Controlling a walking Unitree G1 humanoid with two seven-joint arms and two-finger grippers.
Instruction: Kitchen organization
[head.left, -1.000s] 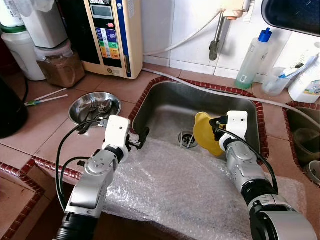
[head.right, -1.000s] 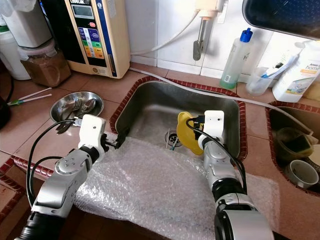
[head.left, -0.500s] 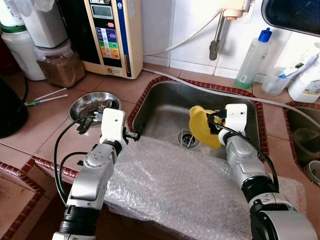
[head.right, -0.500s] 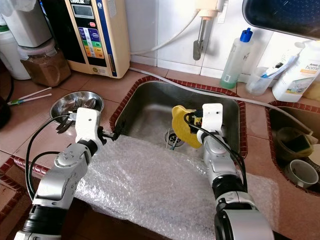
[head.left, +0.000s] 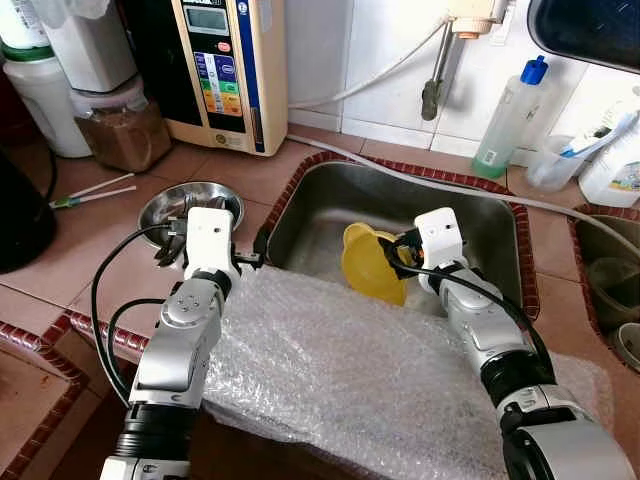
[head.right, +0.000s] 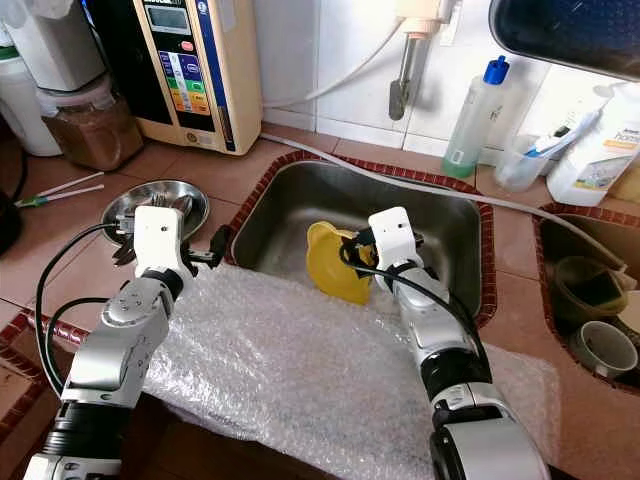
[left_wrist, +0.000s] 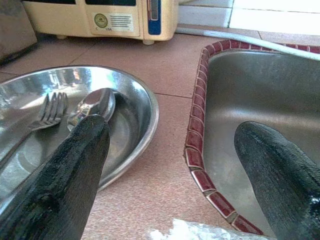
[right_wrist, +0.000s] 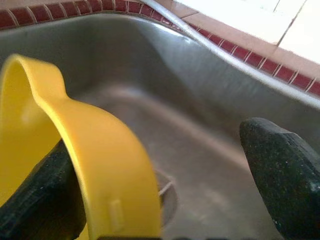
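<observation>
My right gripper (head.left: 395, 262), open, has one finger inside the yellow scoop (head.left: 368, 266) over the sink (head.left: 330, 205) — my left gripper (head.left: 258, 257), open, hovers at the sink's left rim.

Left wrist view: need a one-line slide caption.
Open left gripper over the counter between a steel bowl holding fork and spoon, and the sink.

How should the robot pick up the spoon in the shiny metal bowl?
Probably by its handle, coming down from above. The spoon lies flat in the metal bowl beside a fork, its rounded end toward the far rim, so the thin handle suits two fingers best. The open left gripper already sits beside the bowl, over the counter.
</observation>
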